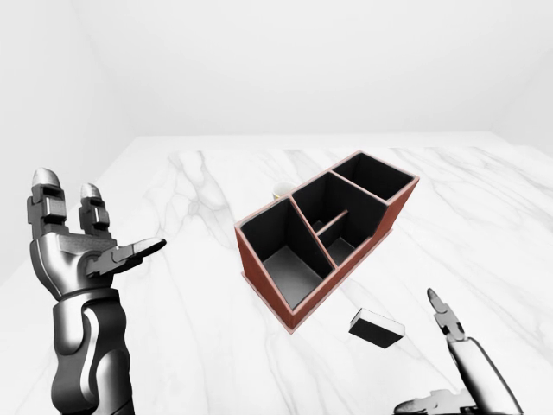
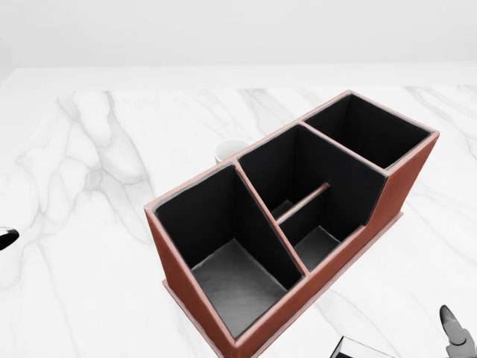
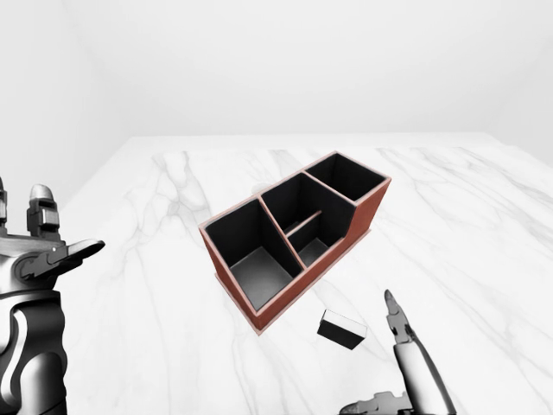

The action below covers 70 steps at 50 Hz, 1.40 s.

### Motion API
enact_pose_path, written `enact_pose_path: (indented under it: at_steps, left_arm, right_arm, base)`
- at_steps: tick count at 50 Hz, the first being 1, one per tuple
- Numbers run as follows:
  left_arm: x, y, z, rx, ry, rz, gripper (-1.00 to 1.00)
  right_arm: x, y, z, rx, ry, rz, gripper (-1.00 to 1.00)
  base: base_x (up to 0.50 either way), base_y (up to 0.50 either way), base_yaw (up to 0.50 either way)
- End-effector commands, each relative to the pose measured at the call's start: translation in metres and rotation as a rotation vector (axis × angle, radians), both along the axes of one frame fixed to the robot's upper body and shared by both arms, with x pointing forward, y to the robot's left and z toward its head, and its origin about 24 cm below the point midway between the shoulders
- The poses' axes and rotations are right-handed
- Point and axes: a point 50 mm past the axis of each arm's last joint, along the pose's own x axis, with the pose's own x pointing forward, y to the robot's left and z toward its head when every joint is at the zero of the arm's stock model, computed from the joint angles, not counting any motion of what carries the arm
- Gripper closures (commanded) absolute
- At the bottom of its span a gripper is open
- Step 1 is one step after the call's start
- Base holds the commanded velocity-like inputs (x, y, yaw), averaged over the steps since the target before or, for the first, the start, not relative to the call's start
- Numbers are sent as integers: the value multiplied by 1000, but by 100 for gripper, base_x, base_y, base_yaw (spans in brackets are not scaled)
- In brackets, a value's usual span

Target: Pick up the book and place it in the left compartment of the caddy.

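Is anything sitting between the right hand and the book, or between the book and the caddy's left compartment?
Nothing visible. The book lies on bare marble just left of the open right hand. Only the caddy wall separates it from the empty left compartment.

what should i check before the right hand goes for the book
1. Book in view and free: ok, it lies flat on the table just below the caddy, nothing on it.
2. Right hand open: ok, fingers spread, holding nothing.
3. Right hand near book: ok, it sits right of the book, not touching.
4. Left compartment empty: ok, only its bare floor shows.
5. Left hand out of the way: ok, raised and open at the left edge of the left-eye view.
6. White object behind the caddy: cannot tell what it is, mostly hidden.
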Motion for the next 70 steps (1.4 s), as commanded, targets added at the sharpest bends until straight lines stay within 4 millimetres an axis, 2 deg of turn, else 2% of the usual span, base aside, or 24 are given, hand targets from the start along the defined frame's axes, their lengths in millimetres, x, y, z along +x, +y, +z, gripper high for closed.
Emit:
enact_pose_path:
  at_steps: [1, 8, 14, 24, 38, 49, 70]
  left_arm:
    - [0, 1, 0, 1, 0, 3, -100]
    - [4, 2, -6, -4, 26, -2, -100]
    - [0, 1, -1, -2, 4, 5, -100]
    - [3, 1, -3, 0, 16, 0, -100]
    - [3, 1, -5, -1, 23, 0, -100]
    - [3, 2, -6, -1, 27, 0, -100]
    - [0, 1, -1, 1, 4, 8, -100]
  right_arm:
    - [-14, -23, -9, -39, 68, -156, -100]
    - [-18, -33, -12, -52, 78, -210, -100]
    - [-14, -34, -6, -91, 71, -212, -100]
    - [6, -30, 7, -217, 58, -135, -100]
    - [23, -28, 1, -268, 92, -35, -100]
    - [19, -30, -6, -224, 106, -31, -100]
    - [35, -26, -6, -263, 103, 40, -100]
  base:
    - [0, 0, 0]
    - [0, 0, 0]
    - [0, 0, 0]
    - [0, 0, 0]
    - [0, 0, 0]
    - [0, 0, 0]
    - [0, 0, 0]
